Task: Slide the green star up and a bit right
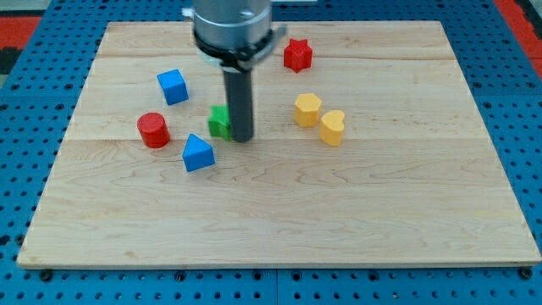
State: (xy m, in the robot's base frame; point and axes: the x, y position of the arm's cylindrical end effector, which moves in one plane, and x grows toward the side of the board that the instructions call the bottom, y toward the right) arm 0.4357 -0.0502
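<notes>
The green star (219, 122) sits left of the board's middle, in its far half, and the rod hides part of its right side, so its shape is hard to make out. My tip (242, 138) rests on the board right against the star's right edge, touching it or just about; I cannot tell which. There is no pincer on this arm, only the straight dark rod, so nothing is apart, together or clamped.

Just near and left of the star lies a blue triangle (198, 153). Further left is a red cylinder (153, 130), and far-left of the star a blue cube (173, 86). These three stand apart from the star and from each other.

Right of the rod, two yellow blocks sit close together: a yellow hexagon (307, 109) and, just near and right of it, a yellow heart (332, 127). Farther off, near the far edge, is a red star (297, 55).

All lie on the wooden board (279, 220).
</notes>
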